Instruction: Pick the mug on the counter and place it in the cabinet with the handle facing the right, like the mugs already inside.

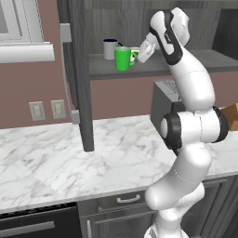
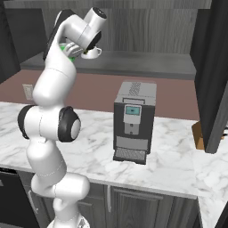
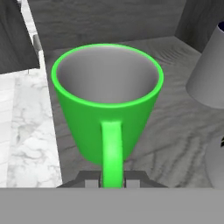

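The bright green mug [image 1: 122, 59] stands upright on the grey shelf [image 1: 153, 70] of the open cabinet, near its front edge. Its loop handle [image 1: 134, 56] points right, toward my gripper [image 1: 138, 56]. In the hand view the mug [image 3: 107, 109] is close up, and its handle [image 3: 112, 153] runs down between my two fingertips, with my gripper [image 3: 112, 180] shut on it. From the right base view only a sliver of the mug [image 2: 69, 48] shows behind my arm. The marble counter [image 1: 56, 158] lies below.
A white mug with a dark navy inside [image 1: 110, 49] stands behind the green one, and a white mug [image 2: 92, 52] sits just right of my hand. The open cabinet door [image 1: 79, 69] hangs to the left. A coffee machine [image 2: 133, 120] stands on the counter under the shelf.
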{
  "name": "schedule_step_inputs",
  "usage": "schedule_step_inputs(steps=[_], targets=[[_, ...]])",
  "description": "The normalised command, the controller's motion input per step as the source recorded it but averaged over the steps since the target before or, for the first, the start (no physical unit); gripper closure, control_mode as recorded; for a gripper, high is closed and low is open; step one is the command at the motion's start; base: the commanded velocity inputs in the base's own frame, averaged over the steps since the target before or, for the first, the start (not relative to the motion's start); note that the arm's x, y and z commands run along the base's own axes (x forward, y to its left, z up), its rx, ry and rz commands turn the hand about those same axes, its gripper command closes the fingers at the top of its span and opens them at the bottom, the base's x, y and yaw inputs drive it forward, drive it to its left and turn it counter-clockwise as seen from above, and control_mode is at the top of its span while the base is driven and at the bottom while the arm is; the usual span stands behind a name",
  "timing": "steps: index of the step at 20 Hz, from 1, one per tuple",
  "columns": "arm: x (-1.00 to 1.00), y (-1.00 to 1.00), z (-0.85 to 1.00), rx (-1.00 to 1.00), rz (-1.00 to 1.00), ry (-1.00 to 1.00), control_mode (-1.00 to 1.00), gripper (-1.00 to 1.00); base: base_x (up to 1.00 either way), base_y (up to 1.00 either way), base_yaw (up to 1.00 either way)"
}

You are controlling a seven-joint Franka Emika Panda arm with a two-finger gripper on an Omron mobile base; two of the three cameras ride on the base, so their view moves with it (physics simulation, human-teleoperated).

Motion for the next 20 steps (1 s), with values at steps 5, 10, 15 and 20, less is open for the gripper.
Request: schedule_step_inputs(steps=[5, 10, 15, 20], targets=[[0.05, 0.0, 0.0, 0.0, 0.01, 0.0, -1.0, -1.0, 0.0, 0.0, 0.0], [0.12, 0.0, 0.0, 0.0, 0.01, 0.0, -1.0, -1.0, 0.0, 0.0, 0.0], [0.0, -0.08, 0.0, 0.0, 0.0, 0.0, -1.0, -1.0, 0.0, 0.0, 0.0], [-0.19, -0.05, 0.0, 0.0, -0.02, 0.0, -1.0, -1.0, 0.0, 0.0, 0.0]])
